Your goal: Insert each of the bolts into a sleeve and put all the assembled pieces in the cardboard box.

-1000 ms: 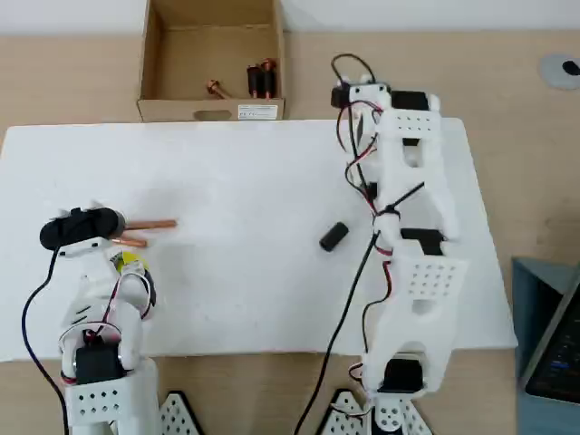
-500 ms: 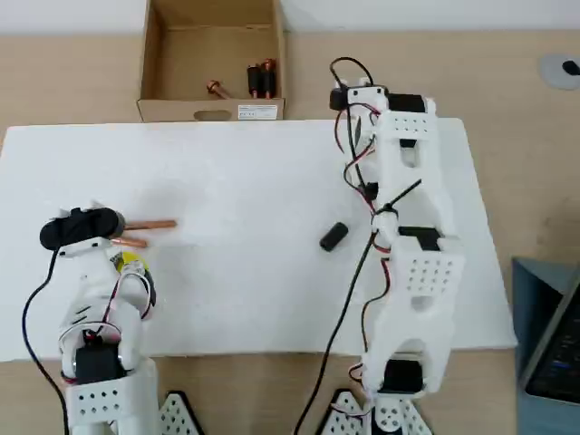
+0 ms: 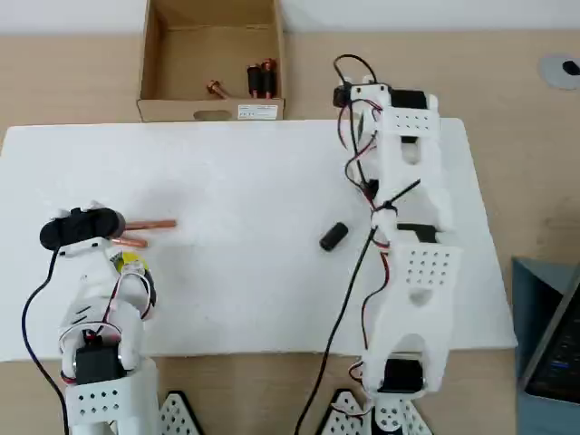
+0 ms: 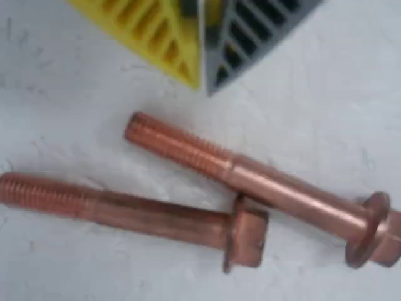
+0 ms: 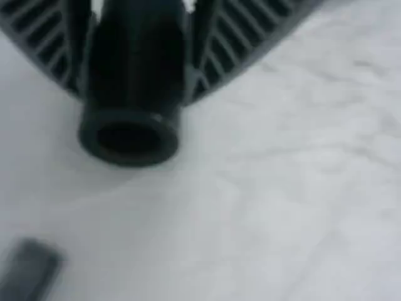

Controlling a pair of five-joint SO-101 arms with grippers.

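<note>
Bolts (image 3: 149,224) are what's left: two lie loose on the white mat (image 3: 236,299) at the left, just right of your left gripper (image 4: 202,75), whose fingers are together and empty. Your right gripper (image 5: 135,69) is clamped on one sleeve (image 5: 131,94), another sleeve (image 3: 333,236) lies mid-mat, and the far cardboard box (image 3: 149,63) already holds assembled pieces (image 3: 261,80).

Overhead plus wrist close-ups (shared mat (image 3: 236,272))
</note>
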